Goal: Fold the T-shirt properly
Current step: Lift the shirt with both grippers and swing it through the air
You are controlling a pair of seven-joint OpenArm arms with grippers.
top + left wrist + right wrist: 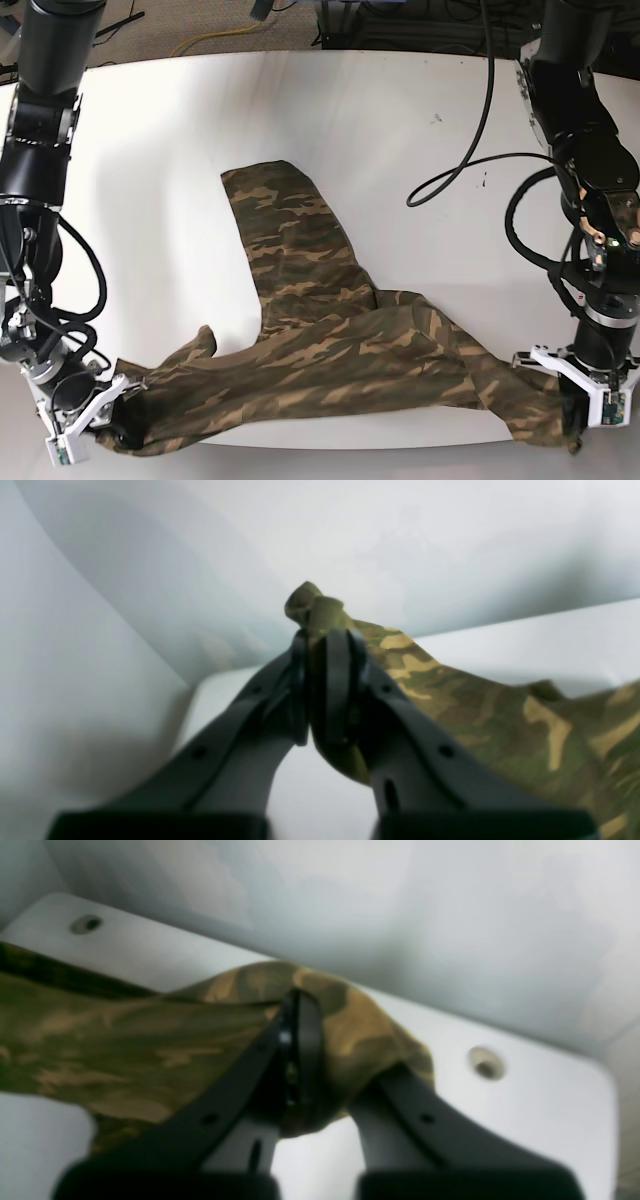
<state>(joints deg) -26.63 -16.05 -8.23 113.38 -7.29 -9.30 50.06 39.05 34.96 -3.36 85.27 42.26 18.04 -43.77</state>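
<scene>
The camouflage T-shirt (330, 350) is held up over the white table (400, 110), drawn out in a long band along the near edge, with one part reaching back toward the middle. My left gripper (572, 440) is shut on the T-shirt's corner at the base view's lower right. In the left wrist view a tuft of cloth (312, 605) pokes out past the closed left gripper (324, 637). My right gripper (118, 430) is shut on the T-shirt's other end at the lower left. In the right wrist view the T-shirt (125, 1040) drapes over one finger of the right gripper (312, 1012).
Black cables (470, 150) hang from the arm at the base view's right and loop over the table. Two round holes (485, 1062) (85, 924) sit in the tabletop near the right gripper. Both grippers are at the table's near edge.
</scene>
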